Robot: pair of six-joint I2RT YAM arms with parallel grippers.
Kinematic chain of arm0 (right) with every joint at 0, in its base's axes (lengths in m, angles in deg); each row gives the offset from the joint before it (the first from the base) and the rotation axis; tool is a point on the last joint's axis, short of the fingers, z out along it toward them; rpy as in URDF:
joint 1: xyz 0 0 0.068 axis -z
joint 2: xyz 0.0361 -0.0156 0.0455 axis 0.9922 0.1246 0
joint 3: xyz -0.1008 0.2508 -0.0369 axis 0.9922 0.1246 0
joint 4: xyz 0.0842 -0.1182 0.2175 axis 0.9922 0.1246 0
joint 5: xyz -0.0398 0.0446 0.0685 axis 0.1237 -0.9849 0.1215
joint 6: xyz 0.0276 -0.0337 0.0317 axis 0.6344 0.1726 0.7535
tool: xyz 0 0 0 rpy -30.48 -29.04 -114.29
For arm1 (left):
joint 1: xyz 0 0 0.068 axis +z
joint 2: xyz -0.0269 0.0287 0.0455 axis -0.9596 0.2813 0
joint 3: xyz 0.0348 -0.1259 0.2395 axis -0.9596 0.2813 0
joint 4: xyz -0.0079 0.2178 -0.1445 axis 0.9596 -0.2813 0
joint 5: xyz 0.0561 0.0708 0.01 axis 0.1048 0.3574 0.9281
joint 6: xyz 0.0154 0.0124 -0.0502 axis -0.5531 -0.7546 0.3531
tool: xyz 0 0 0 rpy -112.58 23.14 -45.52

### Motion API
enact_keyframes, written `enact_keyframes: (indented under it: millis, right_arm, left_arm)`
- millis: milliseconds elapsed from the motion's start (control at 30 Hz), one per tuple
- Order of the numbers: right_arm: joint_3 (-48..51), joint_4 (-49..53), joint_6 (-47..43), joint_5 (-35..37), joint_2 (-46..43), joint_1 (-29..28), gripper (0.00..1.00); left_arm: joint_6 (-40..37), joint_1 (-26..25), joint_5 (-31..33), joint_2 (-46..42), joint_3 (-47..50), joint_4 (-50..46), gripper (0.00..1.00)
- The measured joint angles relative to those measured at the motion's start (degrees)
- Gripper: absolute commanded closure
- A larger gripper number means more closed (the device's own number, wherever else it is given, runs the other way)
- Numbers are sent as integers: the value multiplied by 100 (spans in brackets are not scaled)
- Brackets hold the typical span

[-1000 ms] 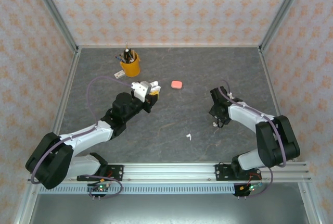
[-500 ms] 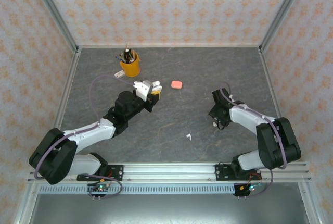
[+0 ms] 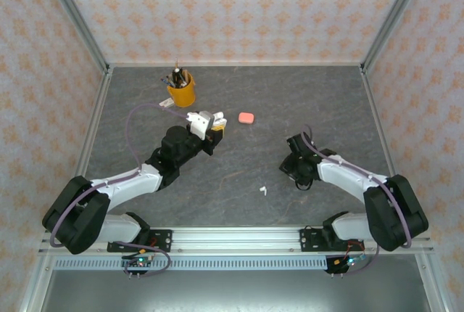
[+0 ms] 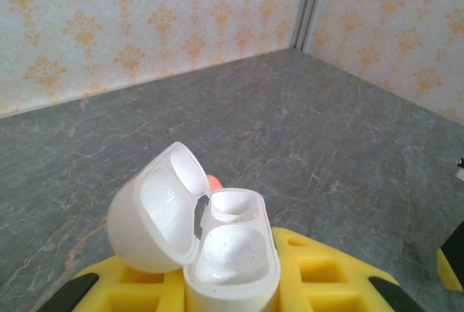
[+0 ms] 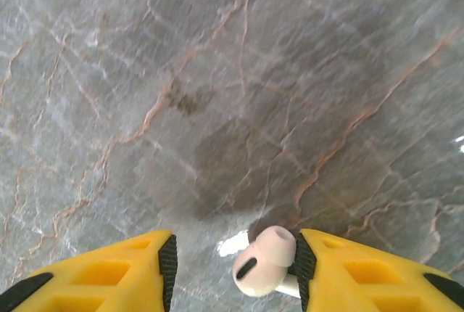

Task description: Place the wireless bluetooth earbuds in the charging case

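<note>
Jaws of the left arm (image 3: 138, 178) clamped on the white charging case (image 4: 228, 254), which is held above the bench (image 3: 326, 101) with its lid (image 4: 156, 218) hinged back and both wells facing up, apparently empty; jaws of the right arm (image 3: 348, 174) apart, pointing down at the bench and straddling a white earbud (image 5: 262, 260). This earbud sits off-centre in the gap, touching the yellow finger (image 5: 362, 276) on the right of the wrist view and clear of the other finger (image 5: 109, 268); its rounded head faces into the gap and its stem runs towards the touching finger, so the long axis lies roughly across the jaws. It is not lifted. The open case lies well apart, leftward across the bench, so the right arm is the nearer. A second white earbud (image 3: 263, 190) lies loose between the arms, with a salmon-pink case (image 3: 246, 117) beyond
</note>
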Motion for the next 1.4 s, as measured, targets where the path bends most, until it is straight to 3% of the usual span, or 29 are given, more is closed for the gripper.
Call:
enact_keyframes:
  millis: [433,867,1400]
  right_arm:
    - [-354,968,-271,339,-380,-190,46]
    - [-951,1270,-1370,363,675,-190,46]
    - [-1305,1353,-1912,363,1353,-190,52]
  left_arm:
    - [2,-2,-48,0,-2,26,100]
    - [2,-2,-127,0,-85,26,100]
    - [2,-2,-127,33,-87,28,100]
